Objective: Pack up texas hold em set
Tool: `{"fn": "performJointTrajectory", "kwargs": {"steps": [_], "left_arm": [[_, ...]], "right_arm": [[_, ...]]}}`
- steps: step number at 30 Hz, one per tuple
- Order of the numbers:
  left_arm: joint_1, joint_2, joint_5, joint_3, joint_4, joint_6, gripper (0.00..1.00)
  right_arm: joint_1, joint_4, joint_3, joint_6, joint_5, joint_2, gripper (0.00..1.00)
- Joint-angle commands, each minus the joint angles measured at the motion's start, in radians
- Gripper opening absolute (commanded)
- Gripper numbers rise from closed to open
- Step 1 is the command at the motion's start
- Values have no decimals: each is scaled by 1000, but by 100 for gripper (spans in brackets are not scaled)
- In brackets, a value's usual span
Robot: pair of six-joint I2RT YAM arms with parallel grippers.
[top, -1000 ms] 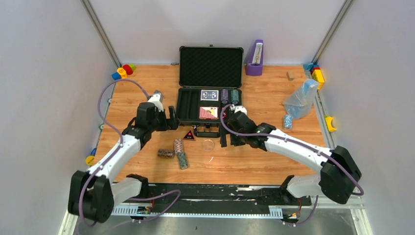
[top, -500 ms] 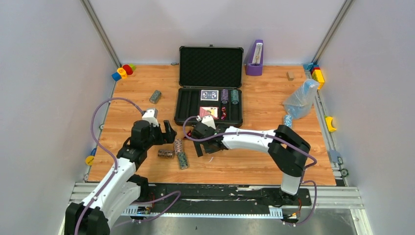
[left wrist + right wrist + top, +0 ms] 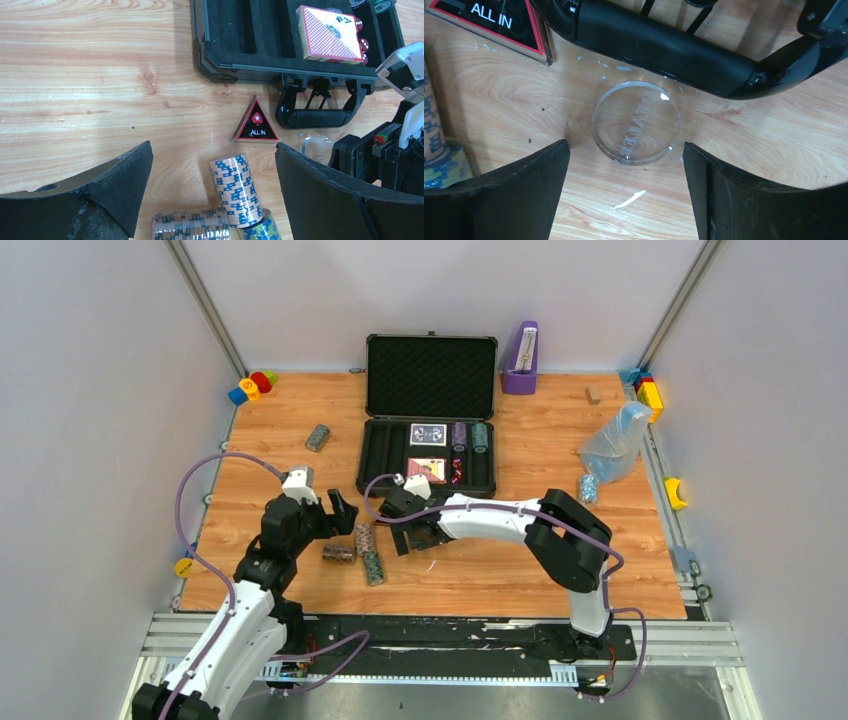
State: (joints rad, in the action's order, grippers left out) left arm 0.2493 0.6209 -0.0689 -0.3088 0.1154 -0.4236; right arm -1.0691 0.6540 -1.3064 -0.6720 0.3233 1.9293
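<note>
The black case (image 3: 430, 361) lies open at the back, holding two card decks (image 3: 427, 434), two chip rolls (image 3: 469, 436) and red dice (image 3: 364, 45). My left gripper (image 3: 340, 512) is open and empty, hovering over three chip rolls (image 3: 236, 190) lying in a cluster on the table (image 3: 365, 538). The dark red "ALL IN" triangle (image 3: 256, 126) lies just left of the case handle (image 3: 312, 117). My right gripper (image 3: 412, 538) is open and empty, low over a clear round disc (image 3: 636, 129) beside the handle (image 3: 664, 45). The jaws stand to either side of the disc's near edge.
A loose chip roll (image 3: 318, 437) lies left of the case, another (image 3: 587, 488) lies right, below a plastic bag (image 3: 615, 440). A purple upright object (image 3: 520, 358), a small wood block (image 3: 593, 394) and toy blocks (image 3: 252, 386) stand along the back.
My right arm swung left from the case front to over the clear disc. My left arm drew back toward the near edge, over the chip rolls, uncovering the roll left of the case.
</note>
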Motion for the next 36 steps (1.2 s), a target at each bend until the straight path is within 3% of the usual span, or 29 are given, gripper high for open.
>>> {"fn": "performJointTrajectory", "kwargs": {"steps": [1, 14, 21, 24, 27, 31, 36], "left_arm": [[5, -13, 14, 2, -39, -15, 99], [4, -15, 6, 4, -42, -13, 99], [4, -25, -2, 8, -41, -14, 99], [4, -29, -10, 4, -41, -14, 99], [4, -41, -32, -9, -27, -28, 99], [4, -60, -93, -77, 19, -150, 99], [4, -53, -181, -231, 118, -351, 100]], "right_arm": [[16, -11, -40, -7, 9, 37, 83], [70, -59, -16, 6, -52, 56, 76], [90, -80, -5, 18, -83, 33, 62], [90, -80, 6, 26, -71, -16, 50], [90, -80, 22, 38, -58, -73, 48], [100, -73, 48, 43, -78, -160, 42], [118, -68, 90, 43, -77, -292, 42]]}}
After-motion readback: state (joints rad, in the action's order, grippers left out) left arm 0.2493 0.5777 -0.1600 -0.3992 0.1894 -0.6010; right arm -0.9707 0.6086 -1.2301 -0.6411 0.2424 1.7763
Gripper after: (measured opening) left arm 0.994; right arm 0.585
